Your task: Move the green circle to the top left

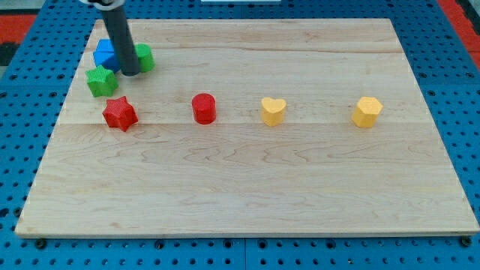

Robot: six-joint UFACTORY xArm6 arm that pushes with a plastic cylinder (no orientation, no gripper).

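Note:
The green circle [144, 57] sits near the board's top left, partly hidden by my rod. My tip [130, 73] touches the circle's left lower side, between it and a green star-like block [100, 80]. A blue block [106, 53] lies just behind the rod, to the circle's left.
A red star [119, 113] lies below the green blocks. A red cylinder [203, 108], a yellow heart [273, 110] and a yellow hexagon-like block [367, 112] stand in a row across the middle. The wooden board [247, 187] rests on a blue pegboard.

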